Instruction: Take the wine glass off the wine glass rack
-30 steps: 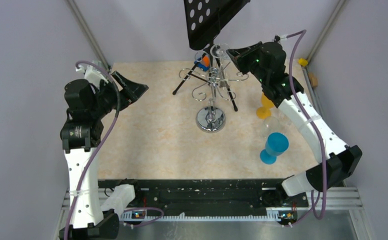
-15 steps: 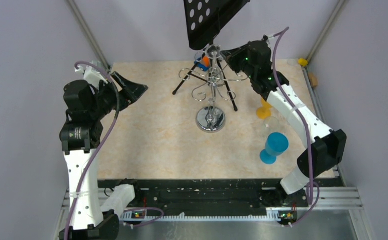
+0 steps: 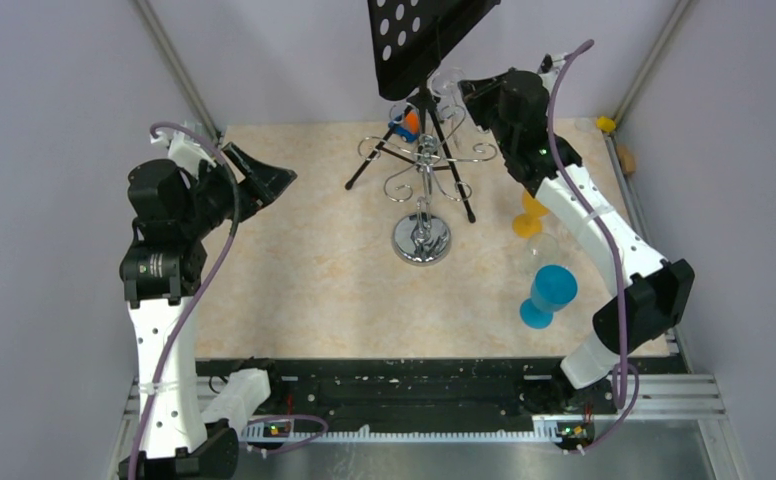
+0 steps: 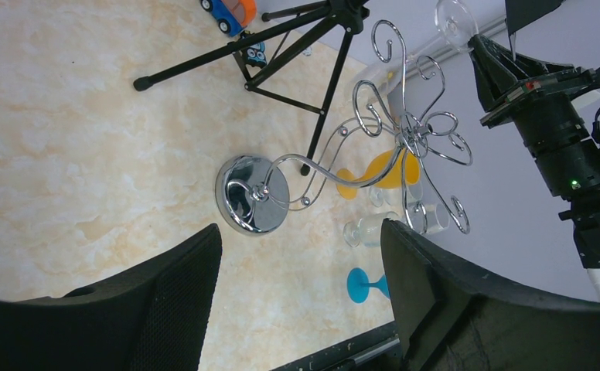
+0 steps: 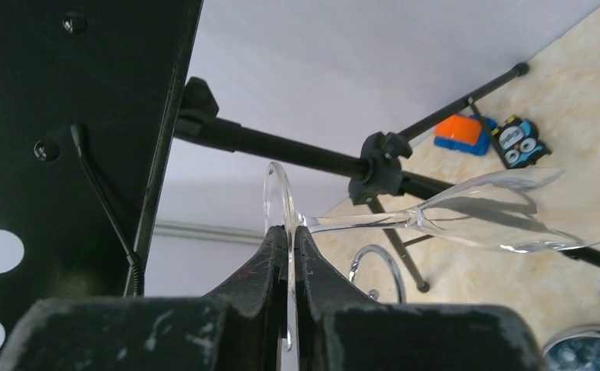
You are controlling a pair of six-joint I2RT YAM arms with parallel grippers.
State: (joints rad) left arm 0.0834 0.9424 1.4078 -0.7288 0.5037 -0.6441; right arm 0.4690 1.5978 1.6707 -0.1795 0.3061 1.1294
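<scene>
Above the wine glass rack point(image 3: 426, 165), the right pincer point(image 5: 289, 232) pinches the wine glass point(image 5: 513, 209) foot; the left pincer point(image 4: 301, 239) is spread. Lift-off step; next, clear the scrolls.

wine glass rack point(image 3: 422, 240) at centre, tripod stand point(image 3: 416, 40) behind, wine glass point(image 5: 506, 210) high back-right, cups point(image 3: 547, 295) to its right

In the top view, the right gripper point(image 3: 469, 93) was first swung slightly left over the top of the wine glass rack point(image 3: 422, 240). It was then carried up and to the right, toward the upper edge of the frame beside the black perforated plate point(image 3: 419, 30). The wine glass point(image 5: 506, 209), pinched by its foot, was taken along, from just above the rack's top to a spot up and right of it. The right arm's elbow point(image 3: 649, 305) was drawn in from the right edge toward the centre.
</scene>
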